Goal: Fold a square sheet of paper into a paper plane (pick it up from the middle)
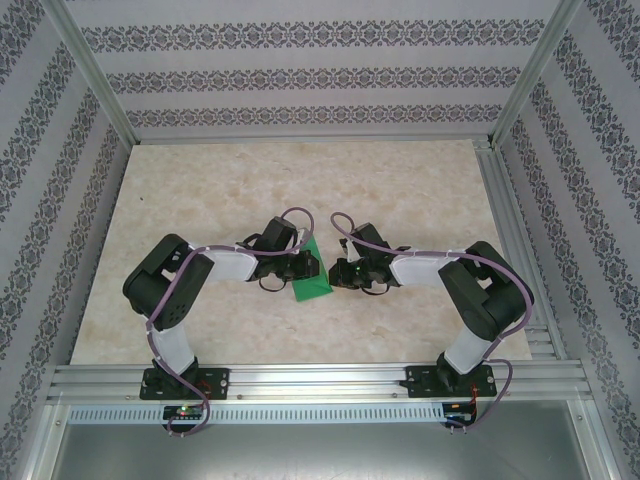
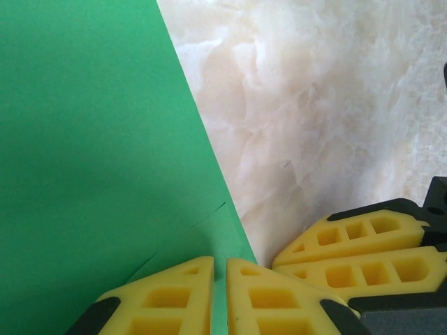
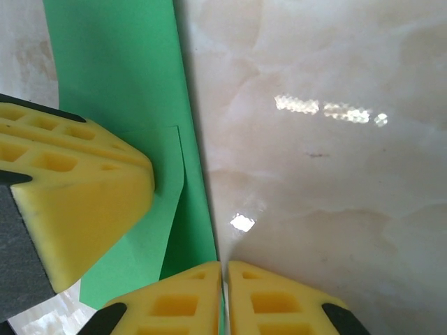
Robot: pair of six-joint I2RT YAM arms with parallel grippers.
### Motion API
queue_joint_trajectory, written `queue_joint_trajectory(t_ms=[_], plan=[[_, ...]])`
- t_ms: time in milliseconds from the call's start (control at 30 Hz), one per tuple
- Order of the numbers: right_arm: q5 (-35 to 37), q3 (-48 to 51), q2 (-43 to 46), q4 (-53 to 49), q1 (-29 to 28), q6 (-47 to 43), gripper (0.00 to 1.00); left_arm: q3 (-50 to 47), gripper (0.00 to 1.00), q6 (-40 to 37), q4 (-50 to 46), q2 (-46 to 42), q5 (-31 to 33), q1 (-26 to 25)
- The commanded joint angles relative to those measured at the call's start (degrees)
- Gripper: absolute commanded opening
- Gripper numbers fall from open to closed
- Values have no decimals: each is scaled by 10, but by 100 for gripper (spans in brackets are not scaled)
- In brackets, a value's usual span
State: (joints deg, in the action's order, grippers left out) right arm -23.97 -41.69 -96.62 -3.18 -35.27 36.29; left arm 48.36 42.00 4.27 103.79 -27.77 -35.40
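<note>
1. Marble-patterned counter (image 1: 400, 190), boxed in by patterned walls, carries the square sheet of paper (image 1: 313, 278) at the centre of the top view. It is creased, with 1 flap folded over.
2. At the bottom of its wrist frame, the left end effector (image 2: 221, 272) is closed with green in the slit. It presses on the sheet, likely to anchor it.
3. Just beside it, the right end effector (image 3: 224, 273) is closed on the sheet's edge, probably to sharpen the fold.
</note>
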Motion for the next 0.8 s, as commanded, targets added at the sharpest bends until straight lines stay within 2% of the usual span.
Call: queue_joint_trajectory(t_ms=[0, 500, 767], plan=[[1, 12, 7, -5, -8, 3, 10, 17, 14, -19, -8, 8, -4, -6], [1, 18, 8, -5, -8, 4, 8, 22, 14, -21, -9, 17, -2, -6], [2, 15, 74, -13, -1, 4, 20, 19, 13, -28, -23, 18, 7, -6]])
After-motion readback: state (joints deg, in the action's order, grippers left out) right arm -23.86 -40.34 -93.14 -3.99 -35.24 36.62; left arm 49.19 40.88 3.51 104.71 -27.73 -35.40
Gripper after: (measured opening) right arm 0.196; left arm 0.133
